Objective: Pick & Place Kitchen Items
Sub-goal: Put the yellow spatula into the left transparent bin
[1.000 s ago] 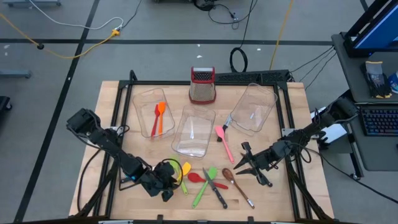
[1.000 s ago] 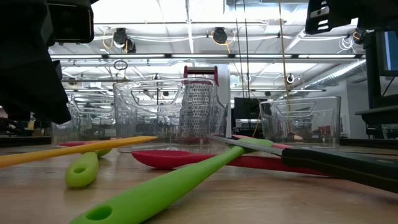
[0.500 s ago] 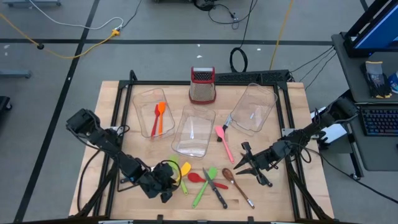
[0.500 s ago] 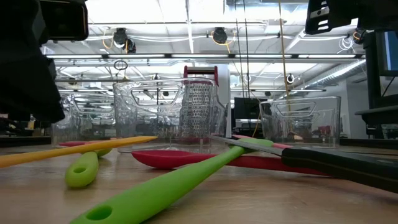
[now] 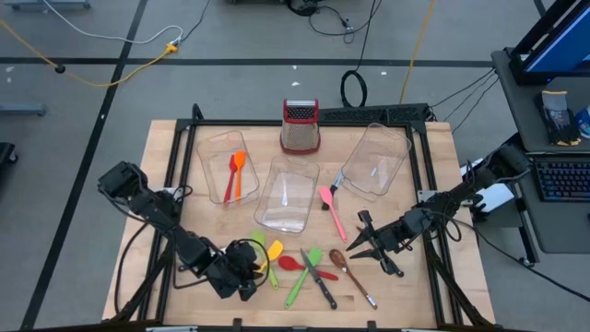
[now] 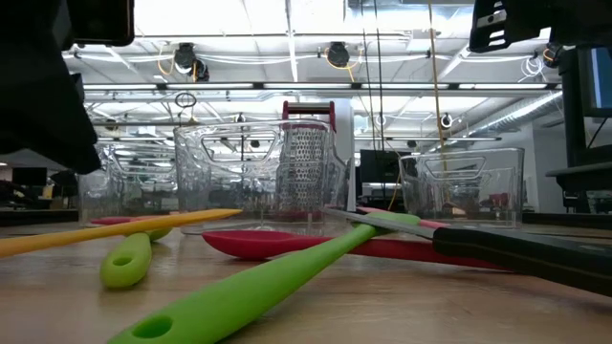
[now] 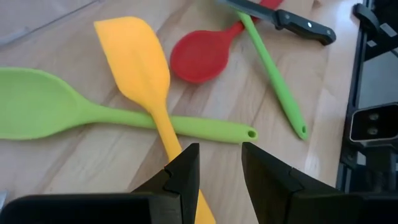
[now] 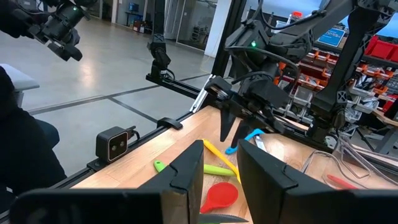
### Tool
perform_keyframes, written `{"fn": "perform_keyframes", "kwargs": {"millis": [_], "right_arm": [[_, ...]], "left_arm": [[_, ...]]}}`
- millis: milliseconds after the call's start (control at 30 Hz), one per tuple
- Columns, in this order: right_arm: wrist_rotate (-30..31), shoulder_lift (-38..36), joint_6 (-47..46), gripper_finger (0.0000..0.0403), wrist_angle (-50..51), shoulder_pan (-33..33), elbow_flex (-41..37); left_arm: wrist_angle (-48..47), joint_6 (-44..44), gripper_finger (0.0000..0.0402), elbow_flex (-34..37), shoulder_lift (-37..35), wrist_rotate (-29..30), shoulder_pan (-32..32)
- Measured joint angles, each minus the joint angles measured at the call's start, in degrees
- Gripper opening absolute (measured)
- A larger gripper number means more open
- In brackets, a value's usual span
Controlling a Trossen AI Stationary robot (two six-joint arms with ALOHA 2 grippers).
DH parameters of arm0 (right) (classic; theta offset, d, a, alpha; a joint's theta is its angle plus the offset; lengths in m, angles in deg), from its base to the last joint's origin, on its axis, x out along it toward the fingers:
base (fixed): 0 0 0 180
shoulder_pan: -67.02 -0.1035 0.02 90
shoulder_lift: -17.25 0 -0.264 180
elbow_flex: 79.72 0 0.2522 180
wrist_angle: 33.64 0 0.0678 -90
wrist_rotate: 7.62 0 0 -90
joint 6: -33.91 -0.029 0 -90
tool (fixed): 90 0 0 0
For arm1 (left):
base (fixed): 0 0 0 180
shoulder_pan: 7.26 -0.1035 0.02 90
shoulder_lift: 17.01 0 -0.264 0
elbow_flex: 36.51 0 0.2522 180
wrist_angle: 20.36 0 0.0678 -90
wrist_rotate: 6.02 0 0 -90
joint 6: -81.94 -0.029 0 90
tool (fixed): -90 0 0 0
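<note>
Landmark: the grater (image 5: 300, 126), at the table's (image 5: 166, 175) far edge.
Done: an orange spatula (image 5: 239, 171) and a red spoon (image 5: 229, 179) lie in the bin (image 5: 210, 148) left of the grater.
Left: a pink spatula (image 5: 330, 208) before the grater; nearer still, a yellow spatula (image 7: 146, 84), green spoon (image 7: 74, 113), red spoon (image 7: 200, 55), knife (image 7: 286, 20), brown spoon (image 5: 348, 272).
Left pincer (image 7: 217, 171): fingers narrowly apart astride the yellow spatula's handle; grip cannot be told.
Right pincer (image 8: 219, 173): narrowly parted, empty, beside the brown spoon.
Progress: early; most items remain.

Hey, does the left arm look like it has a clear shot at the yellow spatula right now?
Probably yes. The left end effector sits directly over the yellow spatula's handle, fingers parted either side. The handle crosses on top of the green spoon, so nothing covers it.
</note>
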Motion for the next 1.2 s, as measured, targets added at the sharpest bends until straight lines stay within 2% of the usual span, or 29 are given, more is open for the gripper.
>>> {"fn": "perform_keyframes", "kwargs": {"millis": [200,533,733,1033,1200], "right_arm": [[0.00,0.00,0.00,0.0089,0.02,0.00,-0.02],[0.13,-0.02,-0.02,0.0089,-0.04,0.13,-0.02],[0.02,-0.02,-1.33,0.0089,-0.02,0.13,-0.02],[0.02,-0.02,-1.94,0.0089,-0.02,0.15,-0.02],[0.01,-0.02,-1.92,0.0089,-0.02,0.15,-0.02]], "left_arm": [[0.02,1.04,0.0122,-0.02,2.40,-0.76,-0.46],[-0.92,0.45,0.0122,-5.17,10.44,-2.56,-0.55],[-1.83,3.96,0.0122,-5.70,13.41,-3.26,-0.76],[-2.41,4.62,0.0122,-5.57,11.84,-4.56,-0.87],[-11.90,3.22,0.0122,-10.09,8.63,-4.98,-0.26]]}}
